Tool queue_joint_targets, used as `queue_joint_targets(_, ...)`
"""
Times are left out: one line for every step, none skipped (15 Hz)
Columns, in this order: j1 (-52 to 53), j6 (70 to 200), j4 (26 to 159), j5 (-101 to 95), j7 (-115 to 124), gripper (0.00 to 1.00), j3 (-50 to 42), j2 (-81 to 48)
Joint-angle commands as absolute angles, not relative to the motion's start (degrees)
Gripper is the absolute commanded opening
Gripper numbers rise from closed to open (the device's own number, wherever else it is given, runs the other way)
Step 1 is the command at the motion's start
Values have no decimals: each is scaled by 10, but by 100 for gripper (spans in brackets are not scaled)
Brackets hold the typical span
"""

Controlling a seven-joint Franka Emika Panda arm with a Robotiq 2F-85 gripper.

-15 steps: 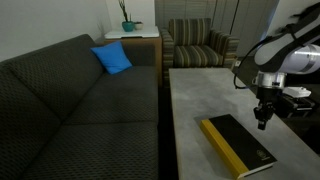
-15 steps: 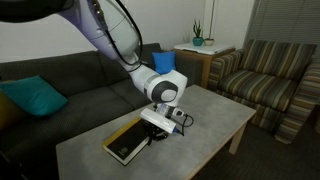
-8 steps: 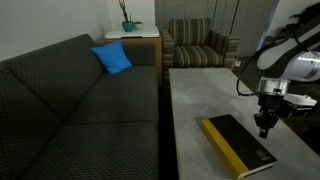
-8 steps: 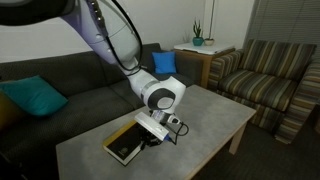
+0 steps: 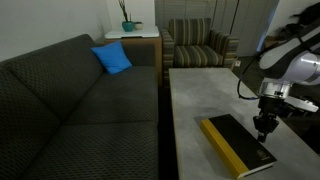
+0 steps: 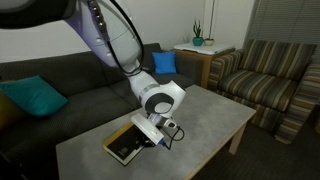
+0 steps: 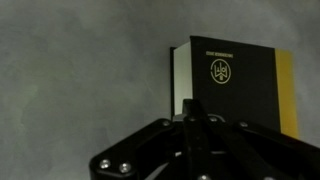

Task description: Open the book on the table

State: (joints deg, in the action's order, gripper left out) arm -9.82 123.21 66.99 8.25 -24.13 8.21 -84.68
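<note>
End effector (image 7: 194,121) fully closed, gripping nothing, its tips beside the book's (image 7: 236,85) page edge; contact unclear. Beyond that edge the tabletop (image 7: 80,70) lies open.

- The arm (image 6: 100,35) enters from the upper left of an exterior view and curves down toward the frame's centre.
- Its rounded white wrist (image 6: 160,97) sits mid-frame, angled downward and to the left.
- In an exterior view the gripper (image 5: 264,127) hangs near the right edge, pointing down at a slant.
- In the wrist view the gripper fills the bottom centre, its fingers (image 7: 188,128) pressed together with no gap.
</note>
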Motion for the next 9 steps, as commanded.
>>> queue_joint_targets(-115, 1231, 682, 96, -262, 0, 98, -847)
queue_joint_targets(-117, 1230, 682, 97, -264, 0, 100, -847)
queue_joint_targets(-120, 1228, 682, 99, -267, 0, 102, -847)
queue_joint_targets(-121, 1227, 682, 101, -269, 0, 103, -847)
queue_joint_targets(-122, 1228, 682, 102, -270, 0, 103, -847)
queue_joint_targets(-119, 1230, 682, 101, -266, 0, 99, -847)
queue_joint_targets(-115, 1235, 683, 98, -265, 0, 94, -847)
queue_joint_targets(-115, 1238, 684, 98, -266, 0, 95, -847)
queue_joint_targets(-115, 1238, 685, 98, -270, 0, 97, -847)
